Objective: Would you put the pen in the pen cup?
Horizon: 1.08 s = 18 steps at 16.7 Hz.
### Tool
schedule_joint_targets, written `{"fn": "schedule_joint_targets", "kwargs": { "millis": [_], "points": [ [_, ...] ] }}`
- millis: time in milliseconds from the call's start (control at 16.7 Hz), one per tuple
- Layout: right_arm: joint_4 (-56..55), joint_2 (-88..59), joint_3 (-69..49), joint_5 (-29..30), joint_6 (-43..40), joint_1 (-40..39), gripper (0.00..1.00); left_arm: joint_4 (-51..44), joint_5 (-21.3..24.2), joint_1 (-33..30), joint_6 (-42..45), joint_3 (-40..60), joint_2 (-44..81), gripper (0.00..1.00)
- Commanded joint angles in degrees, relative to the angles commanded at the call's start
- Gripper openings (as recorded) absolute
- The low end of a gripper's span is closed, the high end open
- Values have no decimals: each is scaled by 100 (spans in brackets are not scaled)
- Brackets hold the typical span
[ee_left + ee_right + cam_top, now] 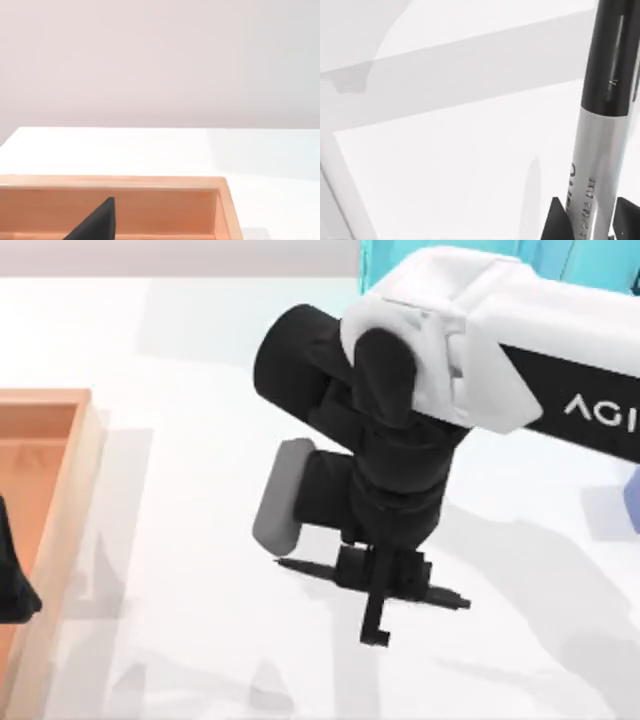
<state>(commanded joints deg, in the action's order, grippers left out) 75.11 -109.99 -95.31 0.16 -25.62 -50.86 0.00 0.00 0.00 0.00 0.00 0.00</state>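
We are gripping the pen (440, 594) crosswise in our right claw (378, 585) over the table (200, 640) middle, nearer its front edge, left claw (12, 580) parked over the wooden tray (70, 500), its state indeterminable.

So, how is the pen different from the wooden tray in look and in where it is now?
The pen is slim, black with a silver label; the wooden tray is wide, shallow and orange-brown. The pen is clamped in the right gripper near the table's middle; the tray sits at the table's left edge, under the left gripper. The pen is held; nothing grips the tray.
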Motion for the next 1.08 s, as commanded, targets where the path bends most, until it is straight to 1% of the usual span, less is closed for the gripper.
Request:
{"fn": "schedule_joint_targets", "kwargs": {
  "millis": [180,480,600,720,840,960,1080],
  "points": [
    [330,425,137,-2,260,-288,0,0,0,0,0,0,0,100],
    [339,427,122,-11,277,-278,0,0,0,0,0,0,0,100],
    [182,435,142,-157,291,-170,0,0,0,0,0,0,0,100],
    [-193,443,201,-497,346,88,0,0,0,0,0,0,0,100],
    [-763,443,321,-1007,456,482,0,0,0,0,0,0,0,100],
    [-1519,421,527,-1678,633,1000,0,0,0,0,0,0,0,100],
    [-2412,357,815,-2471,865,1611,0,0,0,0,0,0,0,100]
  ]
}}
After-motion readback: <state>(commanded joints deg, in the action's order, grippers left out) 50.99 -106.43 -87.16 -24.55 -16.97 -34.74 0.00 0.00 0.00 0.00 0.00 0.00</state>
